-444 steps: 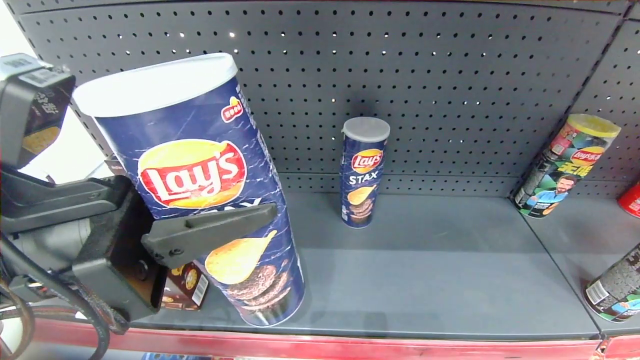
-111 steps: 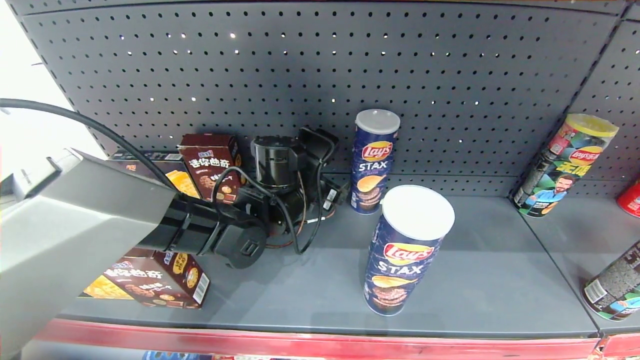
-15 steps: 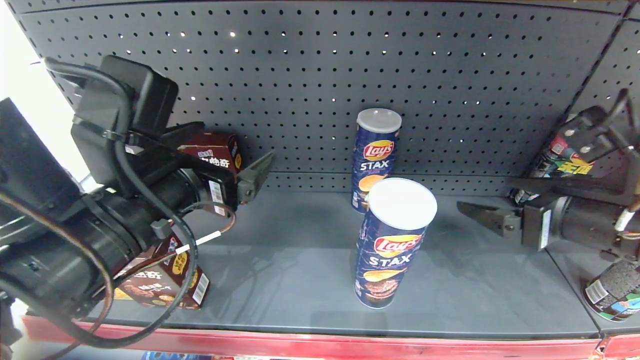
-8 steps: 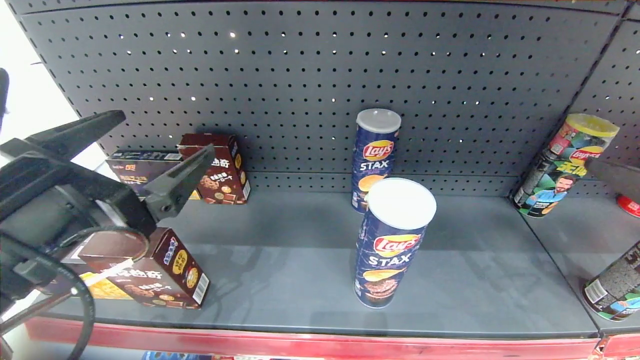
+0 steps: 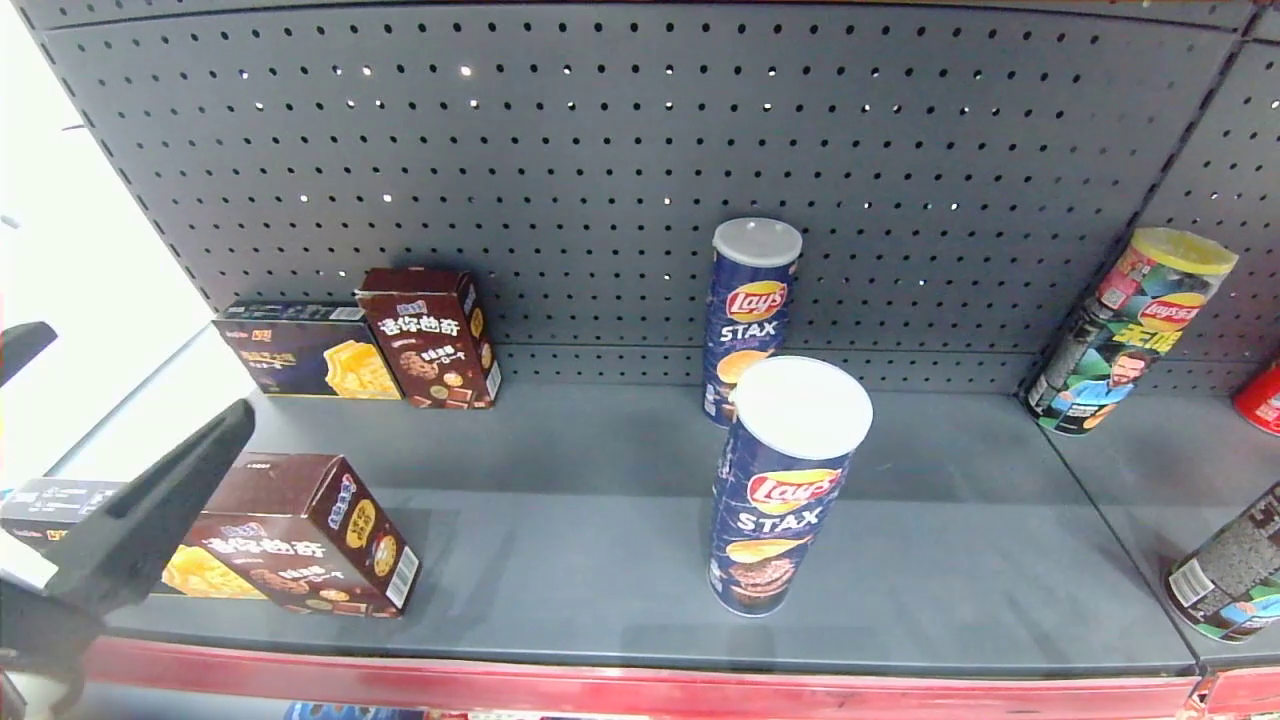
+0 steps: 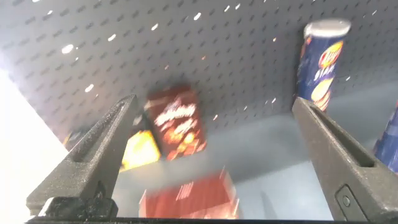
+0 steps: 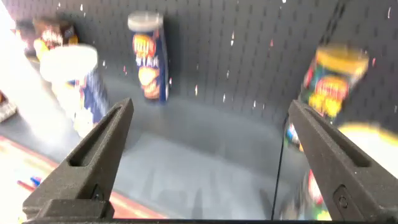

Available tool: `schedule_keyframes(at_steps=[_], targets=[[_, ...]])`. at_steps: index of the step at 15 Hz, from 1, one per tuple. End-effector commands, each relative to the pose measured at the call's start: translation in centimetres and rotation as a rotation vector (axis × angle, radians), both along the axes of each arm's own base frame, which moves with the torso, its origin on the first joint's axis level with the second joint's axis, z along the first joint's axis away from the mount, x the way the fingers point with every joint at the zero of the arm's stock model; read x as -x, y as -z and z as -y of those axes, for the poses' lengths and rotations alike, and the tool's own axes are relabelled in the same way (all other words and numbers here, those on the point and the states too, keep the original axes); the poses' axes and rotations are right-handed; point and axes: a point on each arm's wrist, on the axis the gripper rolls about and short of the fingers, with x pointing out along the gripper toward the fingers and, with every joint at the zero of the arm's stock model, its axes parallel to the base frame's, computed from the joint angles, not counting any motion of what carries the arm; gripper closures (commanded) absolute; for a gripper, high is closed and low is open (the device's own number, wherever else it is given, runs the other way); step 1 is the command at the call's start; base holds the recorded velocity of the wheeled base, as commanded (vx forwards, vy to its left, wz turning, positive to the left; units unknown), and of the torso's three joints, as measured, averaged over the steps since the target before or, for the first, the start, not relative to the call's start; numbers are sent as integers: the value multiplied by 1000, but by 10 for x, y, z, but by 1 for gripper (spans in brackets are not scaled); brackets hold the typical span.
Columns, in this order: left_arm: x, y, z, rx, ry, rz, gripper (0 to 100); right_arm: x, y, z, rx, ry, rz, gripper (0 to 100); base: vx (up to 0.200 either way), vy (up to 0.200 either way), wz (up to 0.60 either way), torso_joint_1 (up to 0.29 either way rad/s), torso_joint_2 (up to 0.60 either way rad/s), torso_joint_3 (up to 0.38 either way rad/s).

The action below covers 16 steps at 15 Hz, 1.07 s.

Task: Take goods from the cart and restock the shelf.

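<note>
Two blue chip cans stand upright on the grey shelf (image 5: 600, 540): one near the front (image 5: 785, 490), one against the pegboard (image 5: 750, 315). My left gripper (image 5: 145, 370) hangs open and empty off the shelf's left front corner, beside an upright brown cookie box (image 5: 300, 540). Its wrist view shows the open gripper (image 6: 214, 102) facing an upright brown box (image 6: 177, 121) and the rear can (image 6: 320, 62). My right gripper (image 7: 210, 104) is open and empty, facing the shelf with the front can (image 7: 74, 87) and the rear can (image 7: 149, 59) ahead.
An upright brown box (image 5: 430, 335) and a dark box (image 5: 300, 350) stand at the back left. A green can (image 5: 1130, 335) leans at the right, with a red can (image 5: 1262, 398) and a standing can (image 5: 1235, 580). The shelf has a red front edge (image 5: 600, 690).
My left arm has pulled back from the shelf, to the left. The right gripper has withdrawn out of the head view. The front can has been set down on the shelf; the boxes have stayed put.
</note>
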Motion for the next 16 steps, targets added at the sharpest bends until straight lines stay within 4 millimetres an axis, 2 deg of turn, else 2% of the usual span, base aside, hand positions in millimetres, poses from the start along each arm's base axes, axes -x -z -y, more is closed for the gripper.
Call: schedule_keyframes(at_steps=[1,6,9,13,14,15,16], targets=[[27,23,-20,17,-31,21,0,20,28,9,-14,0,32,0,0,0,0,0,0,0],[56,63,-41,-74,-41,-23,0,29,79,13,4,-6,-5,0,0,0,0,0,0,0],[83,96,-61,-126,-37,-93,0,32,112,15,15,-6,-29,0,0,0,0,0,0,0],[101,138,-73,-205,-51,-204,0,30,132,14,46,-12,-99,0,0,0,0,0,0,0],[101,139,-73,-207,-51,-206,0,30,133,14,48,-14,-102,0,0,0,0,0,0,0],[101,143,-72,-198,-72,-241,0,33,149,15,96,-29,-206,0,0,0,0,0,0,0],[101,143,-72,-185,-77,-245,0,36,151,16,98,-20,-219,0,0,0,0,0,0,0]])
